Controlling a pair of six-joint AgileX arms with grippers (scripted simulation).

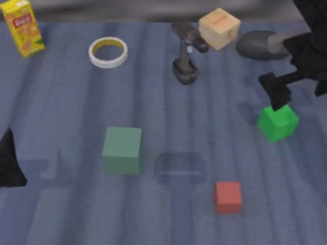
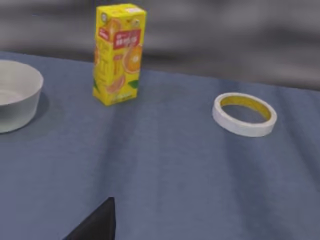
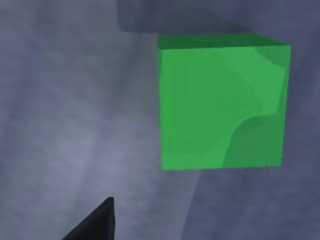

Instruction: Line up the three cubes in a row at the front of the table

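Three cubes rest on the blue-grey table (image 1: 66, 102). The pale teal-green cube (image 1: 122, 149) is left of centre, the small red cube (image 1: 228, 196) is near the front right, and the bright green cube (image 1: 278, 122) is at the right. My right gripper (image 1: 278, 97) hangs open just above and behind the green cube, without touching it. The right wrist view shows the green cube (image 3: 220, 102) ahead of one dark fingertip (image 3: 95, 225), with nothing between the jaws. My left gripper (image 1: 10, 166) is parked open at the left edge.
Along the back stand a yellow juice carton (image 1: 22, 28), a white tape ring (image 1: 108, 52), a dark hand drill (image 1: 186, 51), a tan wooden cube (image 1: 219, 28) and a grey rounded object (image 1: 260, 44). The left wrist view also shows a white bowl (image 2: 15, 95).
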